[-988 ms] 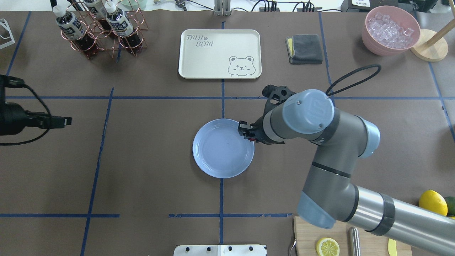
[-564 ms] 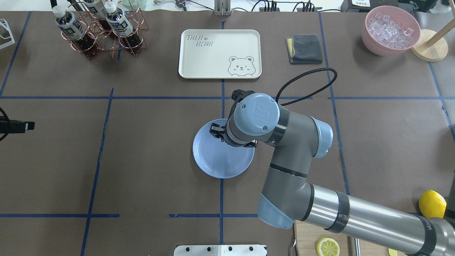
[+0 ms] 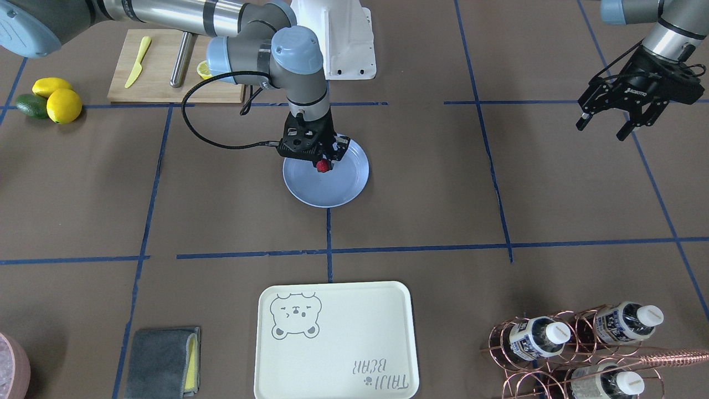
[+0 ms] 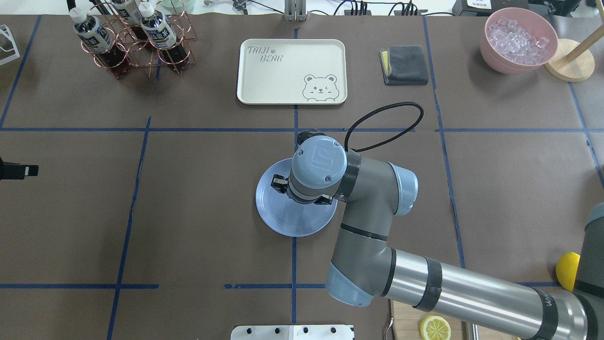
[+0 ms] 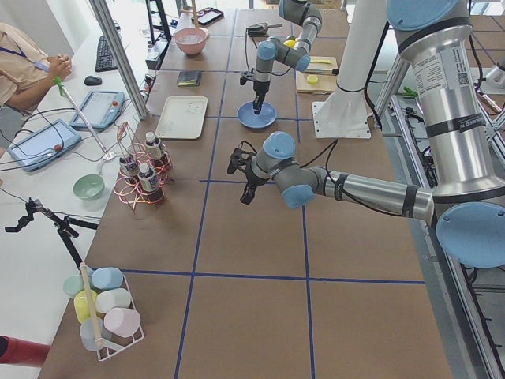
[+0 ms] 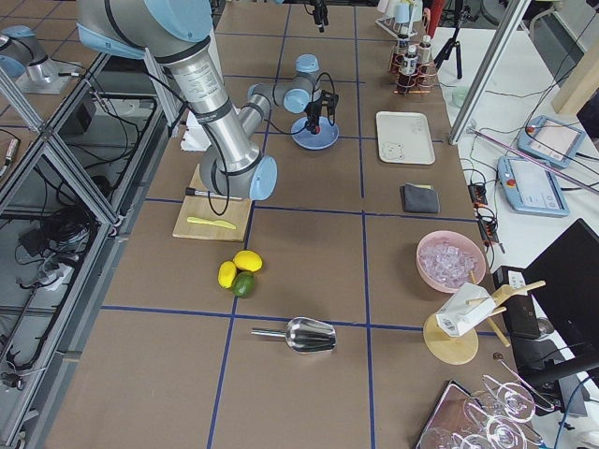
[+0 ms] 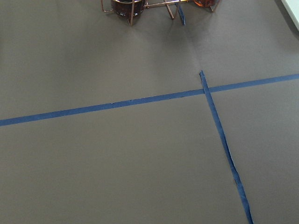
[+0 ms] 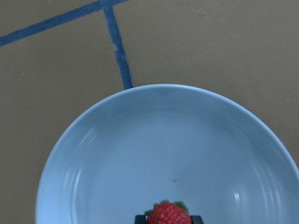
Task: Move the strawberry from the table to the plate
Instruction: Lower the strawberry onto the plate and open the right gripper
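Front-facing view: brown worktop [image 3: 498, 183] gridded by blue tape [image 3: 421, 249]; strawberry [image 3: 321, 166] pinched by right claw [image 3: 323, 163] above plate [image 3: 346, 191]; left claw [image 3: 600, 131] seen spread.

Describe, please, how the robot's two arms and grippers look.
The right arm and left arm are silver-grey tubes with light-blue joint caps, one embossed UR. Black bands ring the right arm; a black cable loops from its wrist. The right gripper and left gripper are black, the left lettered ROBOTIQ in white.
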